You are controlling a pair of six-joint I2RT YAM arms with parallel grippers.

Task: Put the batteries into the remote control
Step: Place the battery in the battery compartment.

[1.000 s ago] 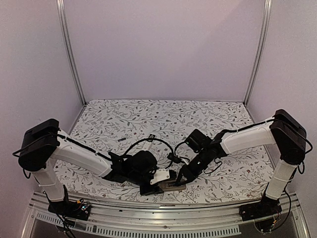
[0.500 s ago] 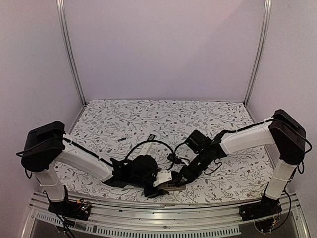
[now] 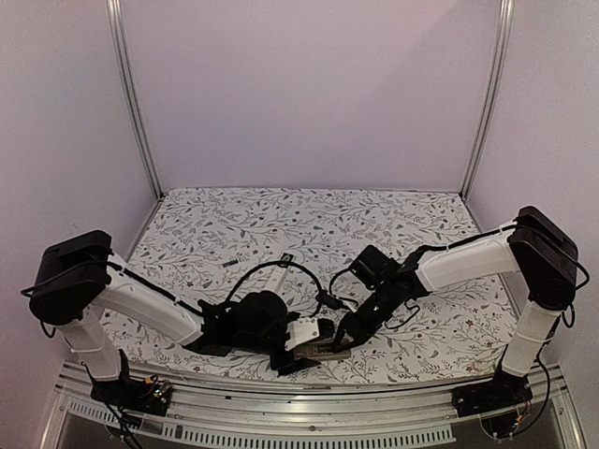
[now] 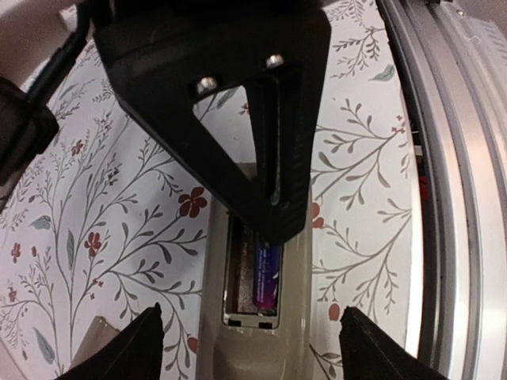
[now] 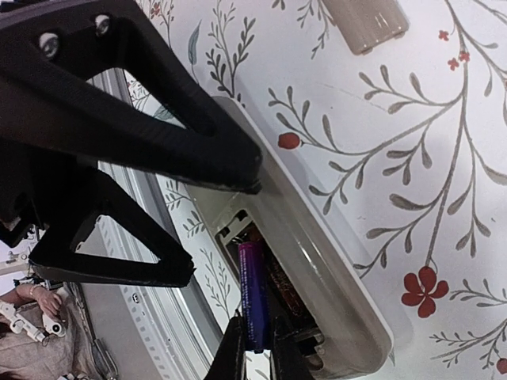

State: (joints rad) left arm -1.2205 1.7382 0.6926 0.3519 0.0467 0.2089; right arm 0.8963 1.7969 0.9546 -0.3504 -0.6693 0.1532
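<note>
- Remote control lies on its face near the front edge of the worktop, about mid-width and just beside the metal rail. Its battery compartment is uncovered and faces up.
- A loose beige piece, likely the cover, lies on the cloth a little apart from the remote.
- Right gripper: jaws nearly together, pinching one end of a battery (it reads purple in both wrist views). The battery lies along one slot of the compartment. Cannot tell whether it is fully seated or riding high at the held end.
- The neighbouring slot looks unfilled, but it is dark there.
- Left gripper: jaws spread wide, one finger on each side of the remote and clear of it. It holds nothing.
- Step in hand, as I judge it: seating this battery.
- To do it well:
  - Press the free end against its contact first, then lower the held end so the cell drops flat.
  - Keep the cell parallel to the slot walls, since a skewed cell would wedge.
  - Release only once it sits below the compartment rim.
  - Open the right jaws a little and lift straight up, so the fingers do not drag the cell out.
- Risk: the remote is unclamped and close to the front edge, so a sideways push could slide it toward the rail. The left jaws closing on the body would steady it.
</note>
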